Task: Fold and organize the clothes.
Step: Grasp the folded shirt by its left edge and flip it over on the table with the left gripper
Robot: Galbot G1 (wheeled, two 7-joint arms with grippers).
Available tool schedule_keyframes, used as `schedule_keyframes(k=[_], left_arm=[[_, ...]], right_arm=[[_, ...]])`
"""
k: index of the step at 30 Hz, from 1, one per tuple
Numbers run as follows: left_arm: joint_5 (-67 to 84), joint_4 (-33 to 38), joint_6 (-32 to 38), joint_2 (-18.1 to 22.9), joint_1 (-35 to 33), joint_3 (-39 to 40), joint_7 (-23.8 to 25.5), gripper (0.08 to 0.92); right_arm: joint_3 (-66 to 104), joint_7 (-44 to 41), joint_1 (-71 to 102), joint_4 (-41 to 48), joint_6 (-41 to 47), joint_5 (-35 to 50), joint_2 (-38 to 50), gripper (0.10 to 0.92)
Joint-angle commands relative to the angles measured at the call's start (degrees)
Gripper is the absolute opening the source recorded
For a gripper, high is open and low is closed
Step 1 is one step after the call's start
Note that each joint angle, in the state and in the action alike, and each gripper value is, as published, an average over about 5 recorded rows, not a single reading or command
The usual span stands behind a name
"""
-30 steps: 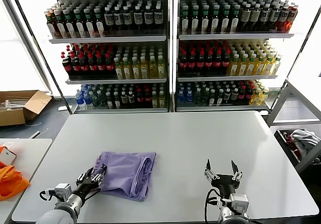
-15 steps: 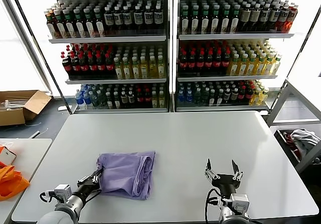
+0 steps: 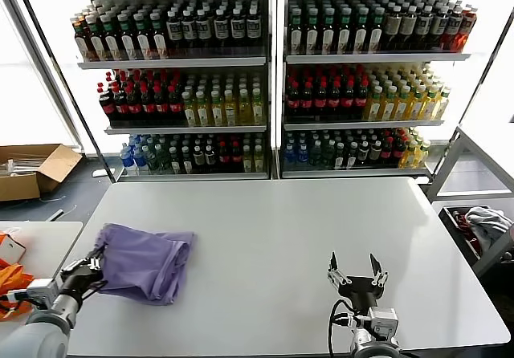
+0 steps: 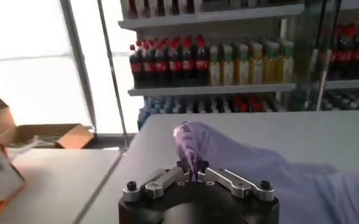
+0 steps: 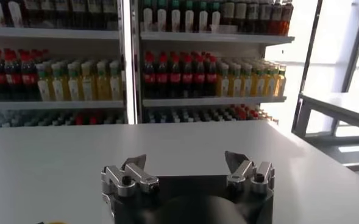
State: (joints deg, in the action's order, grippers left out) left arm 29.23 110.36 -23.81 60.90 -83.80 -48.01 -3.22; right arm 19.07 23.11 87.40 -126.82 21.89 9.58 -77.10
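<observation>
The left claw [image 3: 90, 268] is pinching the shirt [image 3: 144, 263] at the worktop [image 3: 281, 237] edge; the right claw [image 3: 354, 275] is hovering, fingers apart.

On my table [image 3: 281, 229] the folded t-shirt [image 3: 144, 263] lies at the near left, its left edge pinched in my left gripper [image 3: 90, 266]. My right gripper [image 3: 354, 276] sits near right, well apart. Bottle shelves [image 3: 273, 77] stand beyond the far edge.

head high facing shelves [image 3: 273, 77], wrists low, tabletop [image 3: 305, 229] shared
</observation>
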Motion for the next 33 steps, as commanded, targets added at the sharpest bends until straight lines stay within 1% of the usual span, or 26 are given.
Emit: schedule_keyframes(k=[1,5,10,13,17,22,24,26,29,31,33], left_arm=[[-1.95,-4.9,1.83,-9.9,-1.08,-17.63,0.06,0.114],[-4.15,-3.4,2.4,-9.58,-1.58,-15.44,2.11,0.114],[-6.17,0.87,1.82,-5.98,-0.49,-6.1,2.06,0.114],[-7.42,3.69,1.59,-3.16,0.25,2.37,1.22,0.114],[-7.94,7.89,0.71,0.77,2.58,16.08,-1.62,0.114],[-6.94,13.47,-1.77,7.97,9.49,34.29,-7.32,0.114],[-7.69,14.26,-2.55,10.69,11.76,39.82,-8.95,0.114],[-9.64,12.87,-2.98,13.07,13.08,45.55,-9.23,0.114],[-13.36,6.02,-2.76,16.14,14.57,51.61,-8.04,0.114],[-14.45,1.31,-2.44,17.95,15.85,52.85,-7.65,0.114],[-14.46,-1.28,-2.32,19.16,17.0,53.0,-7.67,0.114]], right_arm=[[-0.44,-0.05,-0.92,0.62,0.08,0.12,0.05,0.823],[-0.47,-0.06,-0.87,0.79,0.12,0.04,-0.03,0.823],[0.56,-0.01,-0.19,0.14,0.3,-0.02,-0.34,0.823],[1.63,0.0,0.91,-0.23,0.19,-0.15,-0.53,0.823],[3.26,0.07,2.49,-0.23,-0.08,-0.74,-1.35,0.823],[5.23,0.14,4.46,-0.72,-0.22,-2.25,-3.38,0.823],[5.73,0.13,5.43,-1.03,-0.39,-3.4,-4.48,0.823],[5.92,0.11,6.35,-1.26,-0.69,-4.7,-5.43,0.823],[6.12,0.05,7.57,-1.62,-1.19,-6.3,-6.41,0.823],[6.2,0.01,8.1,-1.9,-1.32,-6.99,-6.79,0.823],[6.21,0.0,8.31,-2.15,-1.29,-7.44,-6.96,0.823]])
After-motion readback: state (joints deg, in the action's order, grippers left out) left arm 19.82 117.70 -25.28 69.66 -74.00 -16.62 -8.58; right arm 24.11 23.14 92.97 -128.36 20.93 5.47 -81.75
